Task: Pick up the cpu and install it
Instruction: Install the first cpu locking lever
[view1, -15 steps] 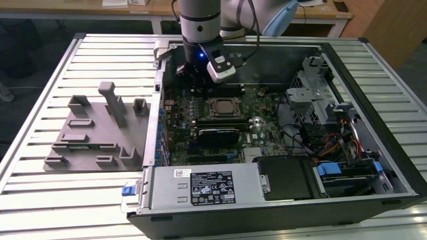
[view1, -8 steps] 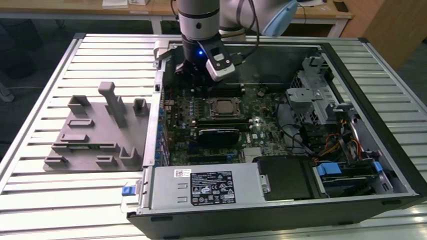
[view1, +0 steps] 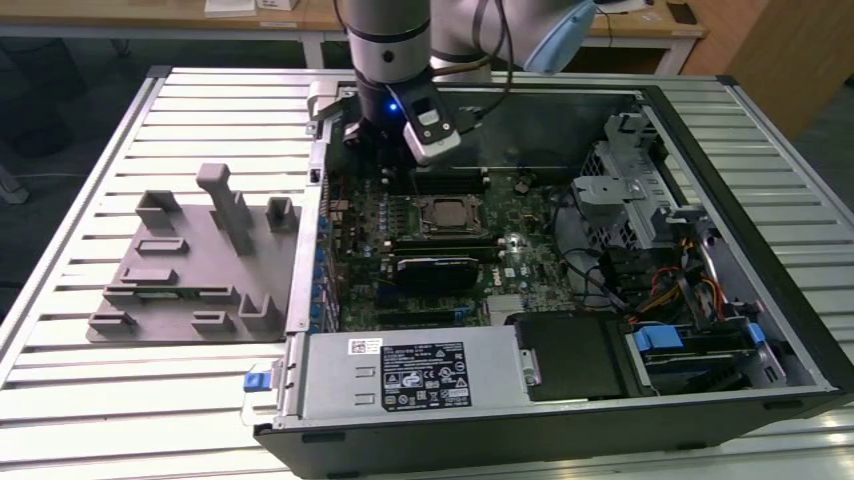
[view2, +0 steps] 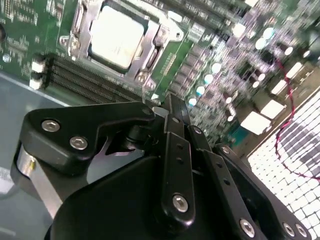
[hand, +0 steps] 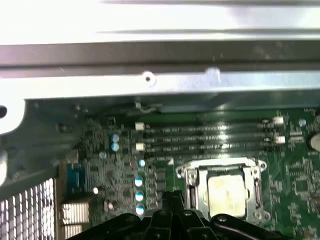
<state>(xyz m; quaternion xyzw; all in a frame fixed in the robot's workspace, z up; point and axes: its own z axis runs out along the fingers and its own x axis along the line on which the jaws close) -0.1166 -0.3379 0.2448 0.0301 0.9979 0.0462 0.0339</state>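
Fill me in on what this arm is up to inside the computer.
The arm's gripper hangs over the motherboard of an open computer case, near the memory slots. It holds nothing. The cpu already sits in its socket, its silver top showing in both wrist views. A grey fixture tray stands beside the case.

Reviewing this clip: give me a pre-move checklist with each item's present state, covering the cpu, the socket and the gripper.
1. cpu lies inside the socket frame on the motherboard: ok.
2. cpu free of the gripper, which sits apart from it over the board: ok.
3. cpu fully flat and seated: cannot tell.
4. Socket latch closed: cannot tell.
5. Gripper carrying nothing: ok, none seen at its tip.
6. Grey fixture tray outside the case, away from the arm: ok.
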